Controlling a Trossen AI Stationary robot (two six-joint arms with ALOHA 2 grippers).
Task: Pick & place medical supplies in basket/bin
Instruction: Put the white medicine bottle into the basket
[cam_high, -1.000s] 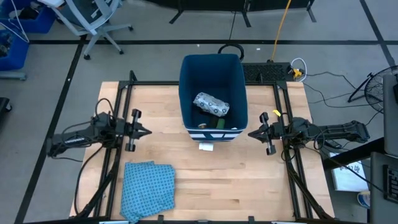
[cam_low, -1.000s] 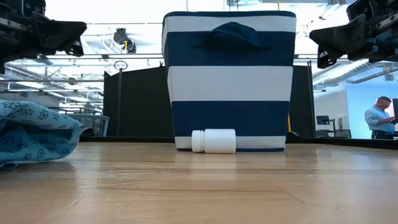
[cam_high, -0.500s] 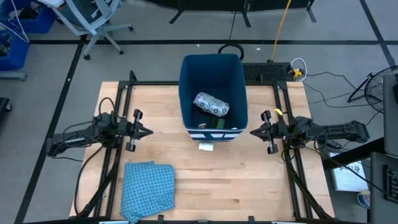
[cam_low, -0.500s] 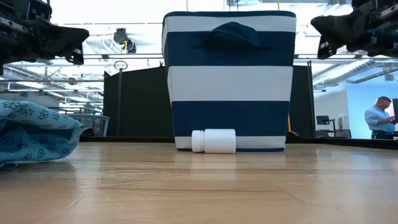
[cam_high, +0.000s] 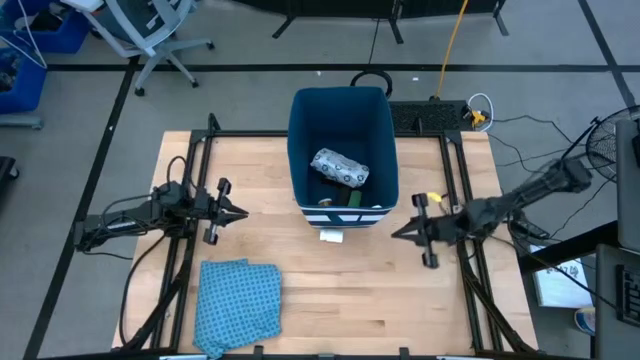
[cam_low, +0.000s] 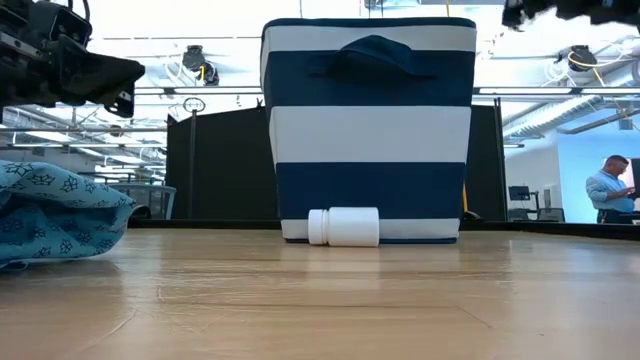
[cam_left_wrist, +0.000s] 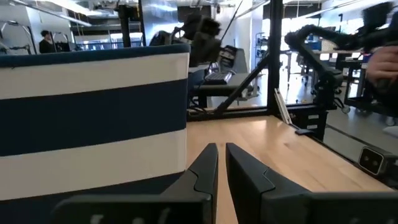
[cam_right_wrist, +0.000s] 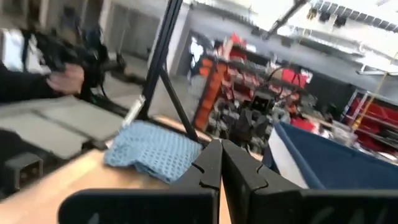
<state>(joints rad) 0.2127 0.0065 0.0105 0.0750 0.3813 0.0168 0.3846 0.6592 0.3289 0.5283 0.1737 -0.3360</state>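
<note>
Tall blue-and-white striped bin standing at the middle of the table's far edge, holding a white green-printed pouch and a green piece. Small white bottle lying on its side, touching the bin's near wall. Blue patterned cloth heaped near the front left corner. Left gripper hovering by the left edge, fingers a narrow slit apart, empty. Right gripper raised above the right edge, pressed together, empty.
</note>
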